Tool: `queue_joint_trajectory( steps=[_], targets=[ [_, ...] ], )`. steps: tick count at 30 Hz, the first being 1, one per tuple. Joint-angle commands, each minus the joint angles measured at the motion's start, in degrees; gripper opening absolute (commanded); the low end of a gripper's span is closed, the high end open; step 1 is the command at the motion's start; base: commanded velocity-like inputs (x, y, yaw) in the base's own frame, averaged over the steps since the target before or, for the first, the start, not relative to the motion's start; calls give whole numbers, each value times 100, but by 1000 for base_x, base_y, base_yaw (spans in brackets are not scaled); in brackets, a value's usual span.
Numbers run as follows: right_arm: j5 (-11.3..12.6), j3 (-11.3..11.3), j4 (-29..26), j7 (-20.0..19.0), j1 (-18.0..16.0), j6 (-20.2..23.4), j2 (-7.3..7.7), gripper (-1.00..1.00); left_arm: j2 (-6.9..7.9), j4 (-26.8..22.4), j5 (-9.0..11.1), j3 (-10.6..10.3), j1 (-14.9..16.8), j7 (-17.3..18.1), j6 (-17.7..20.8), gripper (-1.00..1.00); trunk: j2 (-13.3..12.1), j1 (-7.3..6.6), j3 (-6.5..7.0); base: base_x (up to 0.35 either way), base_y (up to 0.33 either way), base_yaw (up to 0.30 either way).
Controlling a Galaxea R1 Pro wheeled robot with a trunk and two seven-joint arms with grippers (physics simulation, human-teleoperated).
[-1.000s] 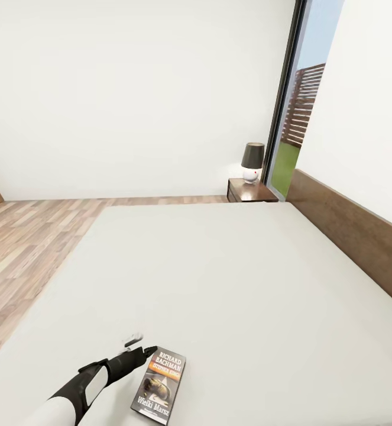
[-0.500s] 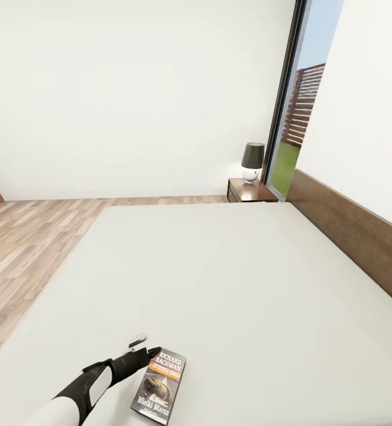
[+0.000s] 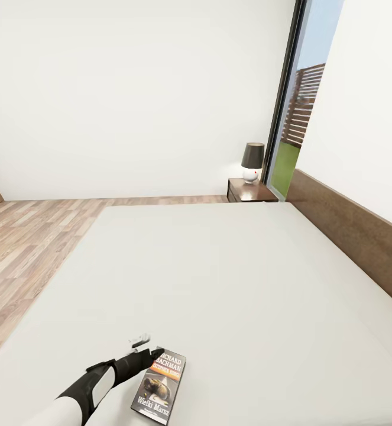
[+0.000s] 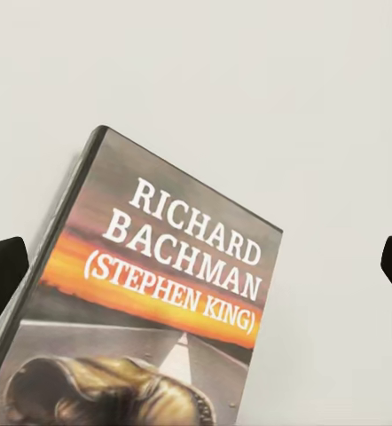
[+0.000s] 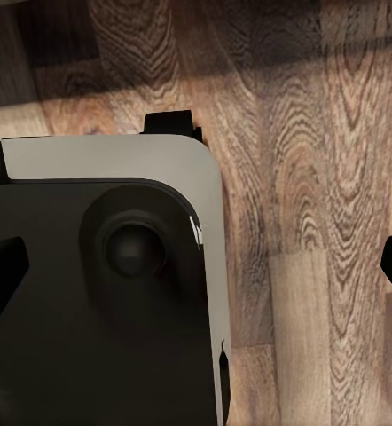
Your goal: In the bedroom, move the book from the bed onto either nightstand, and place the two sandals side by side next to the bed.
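The left gripper (image 3: 154, 352) has its jaws apart, the dark tips standing wide to either side of the book's top end in the left wrist view, nothing between them yet. The book (image 3: 159, 384) lies flat, cover up, on the near left part of the bed (image 3: 231, 278), the gripper touching or just short of its far left corner. It looks light, thin and stiff enough, but flat on a soft mattress it offers only its edges; I'd guess the jaws should take it across its narrow width near that end. The right gripper (image 5: 196, 257) hangs over wood-plank floor (image 5: 320, 177), jaws spread and empty. Far off, a nightstand (image 3: 250, 190) carrying a lamp (image 3: 253, 161) waits beside the window (image 3: 296, 112).
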State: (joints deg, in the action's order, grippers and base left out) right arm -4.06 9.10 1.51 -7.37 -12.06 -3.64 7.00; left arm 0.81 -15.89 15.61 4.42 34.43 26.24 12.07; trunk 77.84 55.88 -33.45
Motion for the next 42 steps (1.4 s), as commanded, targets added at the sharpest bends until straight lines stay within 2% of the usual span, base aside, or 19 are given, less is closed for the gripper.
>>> queue_joint_trajectory(
  steps=[1, 42],
  targets=[
    [-42, 48, 16, -17, -6, -32, 3, 100, -6, -3, 21, 38, 2, 25, 58, 100, 3, 0, -5, 0, 0, 0],
    [-42, 48, 16, -19, -6, -32, 4, 100, -88, -5, 21, -11, 2, 27, 58, 100, 3, 0, -5, 0, 0, 0]
  ],
)
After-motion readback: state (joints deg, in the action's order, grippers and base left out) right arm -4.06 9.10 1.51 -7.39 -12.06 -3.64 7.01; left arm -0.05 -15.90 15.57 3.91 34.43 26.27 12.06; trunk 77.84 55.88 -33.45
